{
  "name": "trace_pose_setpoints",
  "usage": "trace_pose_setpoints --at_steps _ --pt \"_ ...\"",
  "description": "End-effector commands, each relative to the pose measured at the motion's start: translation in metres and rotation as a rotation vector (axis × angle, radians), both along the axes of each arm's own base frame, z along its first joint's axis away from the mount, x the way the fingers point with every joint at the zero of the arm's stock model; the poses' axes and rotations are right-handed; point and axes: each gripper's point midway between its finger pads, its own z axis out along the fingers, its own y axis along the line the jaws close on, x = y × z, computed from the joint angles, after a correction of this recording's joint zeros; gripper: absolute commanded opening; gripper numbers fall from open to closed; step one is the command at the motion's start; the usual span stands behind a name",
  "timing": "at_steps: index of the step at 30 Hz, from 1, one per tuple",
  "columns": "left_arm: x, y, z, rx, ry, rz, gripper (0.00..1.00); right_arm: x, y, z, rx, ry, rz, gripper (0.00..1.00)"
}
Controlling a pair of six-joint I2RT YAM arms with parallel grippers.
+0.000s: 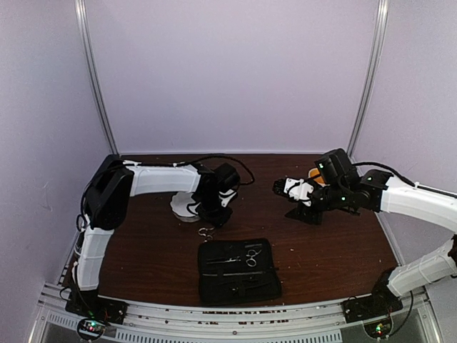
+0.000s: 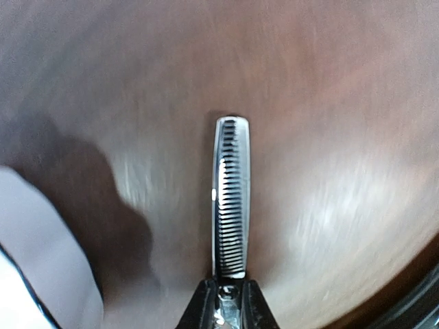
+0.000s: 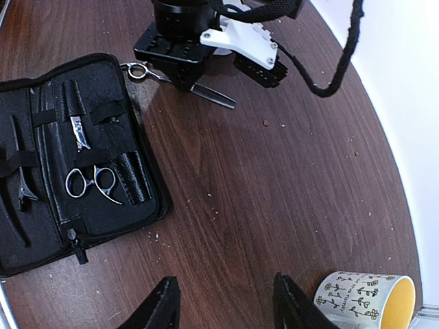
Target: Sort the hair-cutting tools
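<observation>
Left wrist view shows the left fingers (image 2: 201, 310) clamped narrowly on the thinning scissors (image 2: 230, 199) near the pivot, low over the worktop (image 2: 343, 137) beside the open case (image 3: 103, 219). The right fingers (image 3: 163, 305) hang wide and empty. The pickup seems done; the next move calls for carrying the scissors to a free slot.

The work surface is a dark brown wood-grain table (image 1: 321, 250) with straight edges, bordered on the near side by a slotted aluminium rail (image 1: 235, 309). Plain pale lilac panels form the back wall (image 1: 235, 71) and side walls (image 1: 36, 107), joined at two silver metal uprights (image 1: 96, 86). Lighting is even and diffuse.
</observation>
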Motion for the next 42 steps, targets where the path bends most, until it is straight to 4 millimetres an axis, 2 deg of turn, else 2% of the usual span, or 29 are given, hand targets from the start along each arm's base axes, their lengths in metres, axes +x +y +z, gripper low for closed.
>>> trace_pose_setpoints --at_steps 1,11,15,19,21,24,29,42 --pt "-0.033 0.028 -0.004 0.087 0.073 -0.119 0.11 0.001 0.001 -0.002 0.003 0.002 0.008 0.47" --pt "-0.081 0.078 -0.012 0.173 0.165 -0.177 0.09 0.0 0.001 -0.004 0.0 0.01 0.013 0.47" --pt "-0.105 0.11 -0.022 0.23 0.203 -0.165 0.11 -0.001 0.002 -0.005 -0.001 0.015 0.016 0.47" --pt "-0.125 0.132 -0.028 0.251 0.236 -0.148 0.16 -0.001 0.002 -0.004 0.002 0.014 0.017 0.47" --pt "-0.13 0.141 -0.029 0.267 0.236 -0.142 0.24 -0.001 0.002 -0.006 -0.001 0.018 0.019 0.48" --pt "-0.132 0.146 -0.026 0.271 0.228 -0.139 0.34 -0.002 0.003 -0.008 -0.004 0.026 0.023 0.47" --pt "-0.136 0.149 -0.024 0.271 0.227 -0.146 0.35 -0.002 0.004 -0.008 -0.005 0.029 0.025 0.47" --pt "-0.144 0.165 -0.028 0.363 0.285 -0.162 0.15 -0.002 0.003 -0.01 -0.011 0.034 0.028 0.48"
